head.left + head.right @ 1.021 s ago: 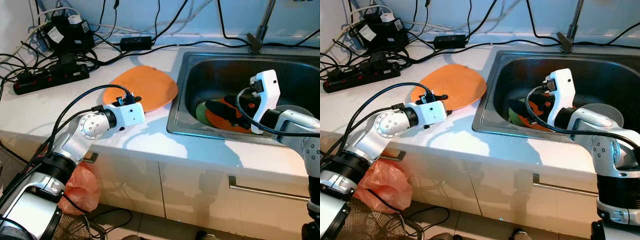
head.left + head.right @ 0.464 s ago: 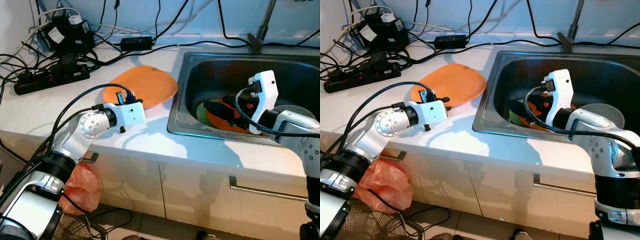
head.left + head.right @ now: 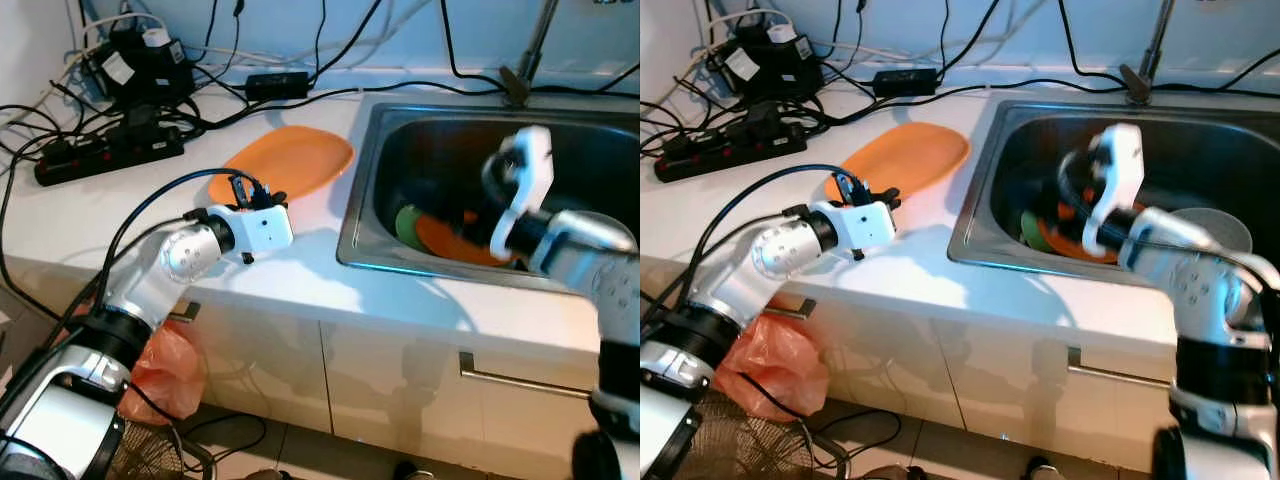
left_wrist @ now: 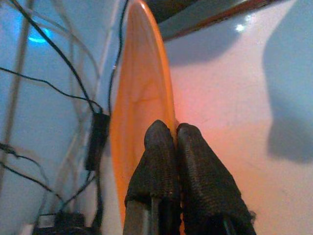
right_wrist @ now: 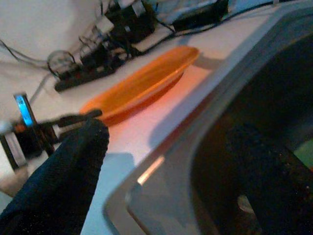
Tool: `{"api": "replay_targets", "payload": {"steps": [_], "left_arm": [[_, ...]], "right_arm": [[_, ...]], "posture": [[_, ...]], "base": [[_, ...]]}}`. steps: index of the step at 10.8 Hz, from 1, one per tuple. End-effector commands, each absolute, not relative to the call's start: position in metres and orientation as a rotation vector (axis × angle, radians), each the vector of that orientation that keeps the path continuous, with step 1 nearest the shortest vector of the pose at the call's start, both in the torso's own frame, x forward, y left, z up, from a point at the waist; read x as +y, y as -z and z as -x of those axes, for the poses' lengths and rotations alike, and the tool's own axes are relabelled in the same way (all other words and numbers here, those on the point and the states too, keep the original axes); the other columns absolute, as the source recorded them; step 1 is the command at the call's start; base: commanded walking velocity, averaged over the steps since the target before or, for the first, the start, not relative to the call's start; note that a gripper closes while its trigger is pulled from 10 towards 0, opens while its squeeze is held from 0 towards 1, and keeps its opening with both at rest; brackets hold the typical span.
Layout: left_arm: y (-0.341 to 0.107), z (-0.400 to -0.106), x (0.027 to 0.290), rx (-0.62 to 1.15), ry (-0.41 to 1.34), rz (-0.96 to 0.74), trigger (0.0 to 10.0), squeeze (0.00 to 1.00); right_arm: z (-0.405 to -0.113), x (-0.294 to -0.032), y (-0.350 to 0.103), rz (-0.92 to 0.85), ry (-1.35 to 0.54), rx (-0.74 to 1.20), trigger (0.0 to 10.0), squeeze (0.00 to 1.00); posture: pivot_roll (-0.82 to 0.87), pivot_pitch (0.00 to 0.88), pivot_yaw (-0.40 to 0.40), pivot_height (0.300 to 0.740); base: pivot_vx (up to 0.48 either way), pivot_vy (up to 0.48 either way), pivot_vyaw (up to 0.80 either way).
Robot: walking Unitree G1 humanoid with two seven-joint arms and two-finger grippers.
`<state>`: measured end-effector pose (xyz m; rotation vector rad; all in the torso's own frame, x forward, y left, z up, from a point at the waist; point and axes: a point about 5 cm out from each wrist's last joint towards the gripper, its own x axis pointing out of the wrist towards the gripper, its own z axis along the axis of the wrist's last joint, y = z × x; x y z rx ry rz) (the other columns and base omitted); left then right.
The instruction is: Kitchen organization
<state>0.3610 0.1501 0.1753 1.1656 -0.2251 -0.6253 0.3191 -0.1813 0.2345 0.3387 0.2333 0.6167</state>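
Your left gripper (image 4: 175, 134) is clamping the near rim of the orange plate (image 3: 288, 165), its two black fingers (image 4: 159, 161) pressed together on the edge. The plate is lying on the white counter (image 3: 90, 215), tilted slightly, just left of the steel sink (image 3: 372, 165) and near the black power strip (image 3: 105, 155) and cables at the far left. Your right gripper (image 5: 171, 166) is hovering over the sink with its fingers (image 5: 68, 166) spread wide and holding nothing; its arm is appearing blurred in the head views. Inside the sink, a second orange plate (image 3: 450, 238) and a green dish (image 3: 406, 226) are resting on the bottom. An orange plastic bag (image 3: 160, 365) is hanging below the counter at the left.
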Motion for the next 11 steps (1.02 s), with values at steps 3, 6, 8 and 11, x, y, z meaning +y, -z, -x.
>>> {"api": "replay_targets", "payload": {"steps": [3, 6, 8, 11], "left_arm": [[-0.154, -0.353, 0.146, -0.282, 0.568, -1.236, 0.0, 0.0], [-0.169, -0.353, 0.133, -0.474, 0.454, -1.294, 0.0, 0.0], [-0.175, -0.349, 0.118, -0.6, 0.434, -1.28, 0.0, 0.0], [-0.189, -0.346, 0.103, -0.739, 0.378, -1.225, 0.0, 0.0]], "right_arm": [[-0.325, -0.175, -0.241, -0.458, -0.613, 0.238, 10.0, 0.0], [-0.331, -0.163, -0.249, -0.526, -0.639, 0.238, 10.0, 0.0], [-0.339, -0.156, -0.259, -0.605, -0.639, 0.231, 10.0, 0.0], [-0.349, -0.147, -0.259, -0.678, -0.593, 0.256, 10.0, 0.0]], "posture": [[0.08, 0.088, 0.091, 0.74], [0.08, 0.087, 0.089, 0.74], [0.09, 0.088, 0.086, 0.74], [0.09, 0.091, 0.086, 0.74]], "base": [[0.0, 0.0, 0.0], [0.0, 0.0, 0.0], [0.0, 0.0, 0.0], [0.0, 0.0, 0.0]]}}
